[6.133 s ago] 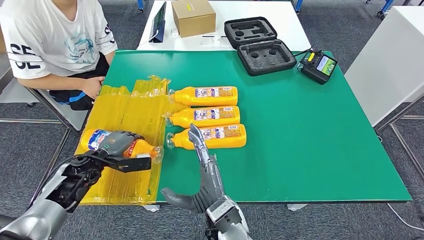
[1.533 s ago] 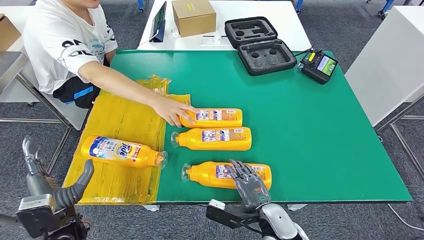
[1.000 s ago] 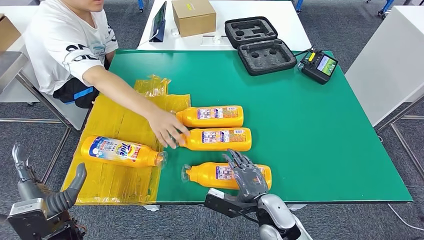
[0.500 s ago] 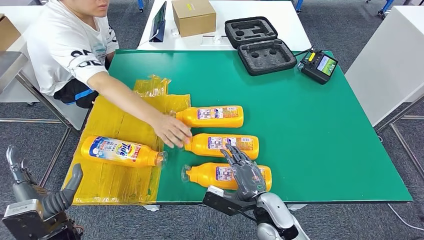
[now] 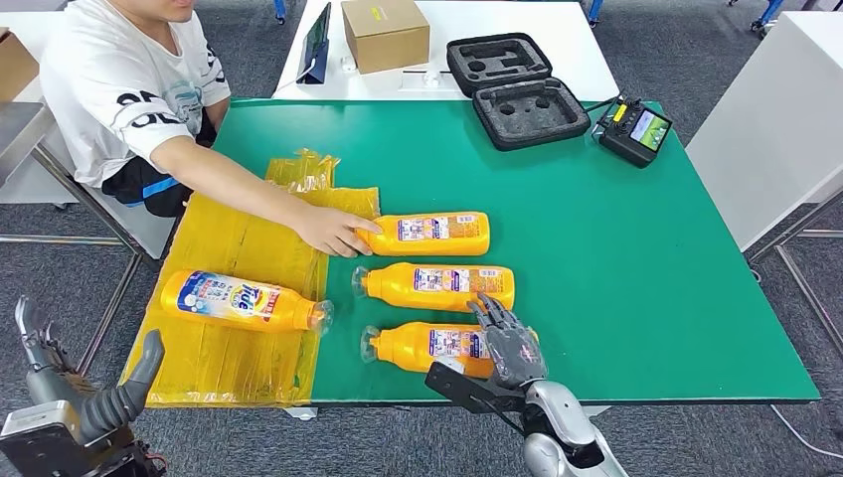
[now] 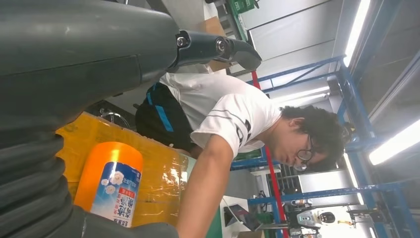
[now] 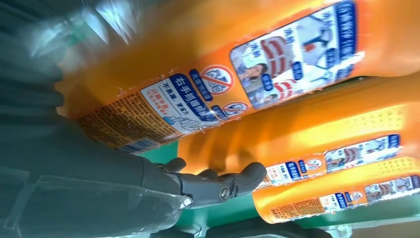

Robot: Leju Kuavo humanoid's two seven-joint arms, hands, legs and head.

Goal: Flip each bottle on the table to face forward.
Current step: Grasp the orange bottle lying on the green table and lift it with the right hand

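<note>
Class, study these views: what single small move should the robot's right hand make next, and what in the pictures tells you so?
Probably close the right hand around the nearest bottle to roll it over. The hand lies on that bottle's base end, which shows its back label, while the bottle on the yellow sheet already shows its front.

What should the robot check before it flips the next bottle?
1. Right hand on the nearest bottle: ok, it rests on its end.
2. Firm grip on it: not ok, the hand is open.
3. That bottle shows its back label: ok, needs flipping.
4. Person's hand out of the way: not ok, it touches the far bottle.
5. Left hand clear of the table: ok, open, raised beside the table.
6. Flipped bottle on the yellow sheet: ok, front label up.
</note>
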